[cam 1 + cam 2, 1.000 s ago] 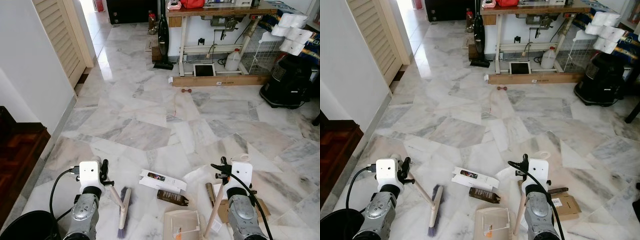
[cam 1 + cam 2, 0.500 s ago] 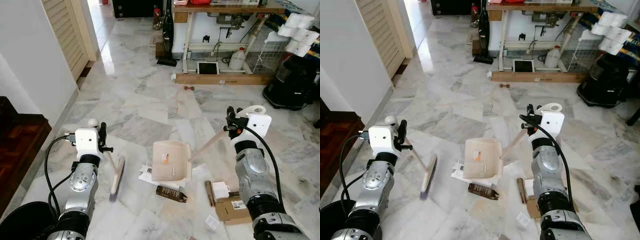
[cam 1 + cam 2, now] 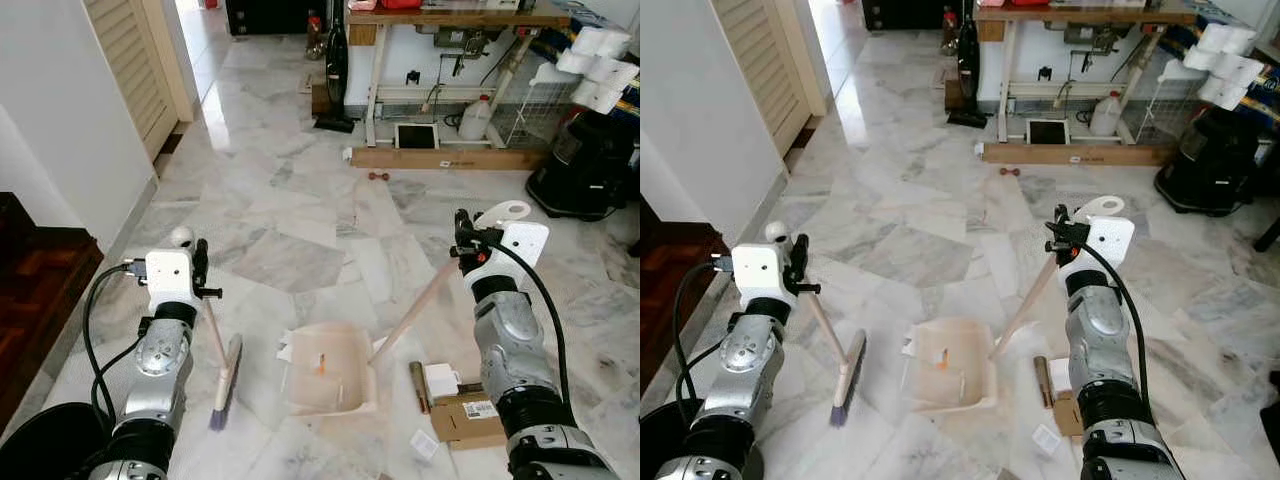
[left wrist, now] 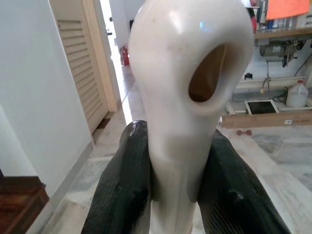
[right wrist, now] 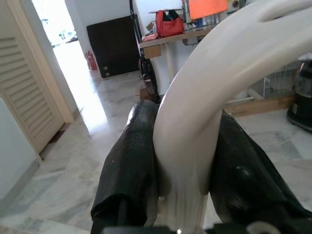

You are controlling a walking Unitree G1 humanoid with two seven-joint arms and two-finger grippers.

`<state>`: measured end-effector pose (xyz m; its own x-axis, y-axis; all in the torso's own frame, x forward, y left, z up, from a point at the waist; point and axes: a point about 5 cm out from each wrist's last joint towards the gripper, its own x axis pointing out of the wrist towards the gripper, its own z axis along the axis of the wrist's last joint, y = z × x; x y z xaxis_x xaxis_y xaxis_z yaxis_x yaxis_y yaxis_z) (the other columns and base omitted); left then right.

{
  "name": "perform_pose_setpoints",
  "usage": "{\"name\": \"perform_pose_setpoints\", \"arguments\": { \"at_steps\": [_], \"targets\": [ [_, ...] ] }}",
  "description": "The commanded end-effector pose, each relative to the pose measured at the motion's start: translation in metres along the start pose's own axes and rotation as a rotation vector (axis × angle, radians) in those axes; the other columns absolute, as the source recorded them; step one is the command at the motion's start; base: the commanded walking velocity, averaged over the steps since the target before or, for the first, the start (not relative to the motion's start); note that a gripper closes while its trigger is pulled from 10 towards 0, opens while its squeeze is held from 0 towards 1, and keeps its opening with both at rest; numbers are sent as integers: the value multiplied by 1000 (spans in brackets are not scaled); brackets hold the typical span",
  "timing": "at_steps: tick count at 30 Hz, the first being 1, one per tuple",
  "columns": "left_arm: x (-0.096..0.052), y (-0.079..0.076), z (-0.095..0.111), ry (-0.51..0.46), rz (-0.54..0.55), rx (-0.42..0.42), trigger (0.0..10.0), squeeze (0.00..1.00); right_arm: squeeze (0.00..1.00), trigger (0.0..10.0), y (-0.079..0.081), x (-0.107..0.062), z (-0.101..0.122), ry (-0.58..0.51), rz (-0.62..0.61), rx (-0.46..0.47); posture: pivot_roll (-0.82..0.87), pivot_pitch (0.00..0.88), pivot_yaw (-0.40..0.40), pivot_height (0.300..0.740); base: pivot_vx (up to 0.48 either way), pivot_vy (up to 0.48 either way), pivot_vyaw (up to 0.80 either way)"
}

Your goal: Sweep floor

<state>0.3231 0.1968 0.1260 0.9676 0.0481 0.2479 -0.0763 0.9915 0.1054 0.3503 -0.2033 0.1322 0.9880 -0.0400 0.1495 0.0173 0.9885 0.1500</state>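
Reaching forward over the marble floor [image 3: 300, 200], both silver arms are bent up at the elbow, one on each side. The left gripper [image 3: 200, 285] is up by the left arm's white wrist box. The right gripper [image 3: 462, 245] is raised a bit higher on the right side.

The dustpan [image 3: 328, 368] is cream and is held just above the floor between the two arms, its long handle slanting up to the right gripper. I cannot tell if any dirt is inside it. A black bin [image 3: 50, 440] shows at the bottom left corner of the floor, and what is in it is hidden.

The left gripper's two black fingers [image 4: 122, 195] are squeezed tight on the cream top of the broom handle [image 4: 187, 87]. The brush head [image 3: 226, 382] rests on the floor just left of the dustpan. The right gripper's fingers [image 5: 131, 165] are pressed tight around the dustpan's curved handle top [image 5: 214, 78].

A white box [image 3: 440, 380], a brown cardboard piece [image 3: 465, 420] and a small brown stick [image 3: 419, 386] lie on the floor just right of the dustpan. White paper [image 3: 284, 352] pokes out at its left edge.
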Motion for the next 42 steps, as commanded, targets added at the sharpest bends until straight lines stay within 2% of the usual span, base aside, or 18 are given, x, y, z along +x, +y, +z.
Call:
{"name": "perform_pose_setpoints", "arguments": {
  "at_steps": [1, 14, 24, 30, 39, 42],
  "targets": [
    [5, 6, 14, -56, 18, 21, 10000, 0, 0, 10000, 2, 3, 16, -76, 6, 34, 14, 0, 23, 740, 0, 0, 0],
    [-1, -4, 19, -65, 4, 18, 10000, 0, 0, 10000, 9, -5, 7, -54, -3, 79, 25, 0, 32, 740, 0, 0, 0],
    [-7, -15, 11, -28, 17, -28, 10000, 0, 0, 10000, 2, -8, 2, -29, -36, 72, 20, 0, 25, 740, 0, 0, 0],
    [-6, -14, 12, -29, 80, -30, 10000, 0, 0, 10000, -3, -10, -3, -1, -49, 22, 14, 0, 10, 740, 0, 0, 0],
    [-13, -10, 11, -24, 102, -29, 10000, 0, 0, 10000, -25, -14, 5, -9, -61, -104, 4, 0, 2, 740, 0, 0, 0],
    [-13, -10, 11, -24, 104, -29, 10000, 0, 0, 10000, -26, -15, 5, -12, -70, -97, 5, 0, 1, 740, 0, 0, 0]
  ]
}}
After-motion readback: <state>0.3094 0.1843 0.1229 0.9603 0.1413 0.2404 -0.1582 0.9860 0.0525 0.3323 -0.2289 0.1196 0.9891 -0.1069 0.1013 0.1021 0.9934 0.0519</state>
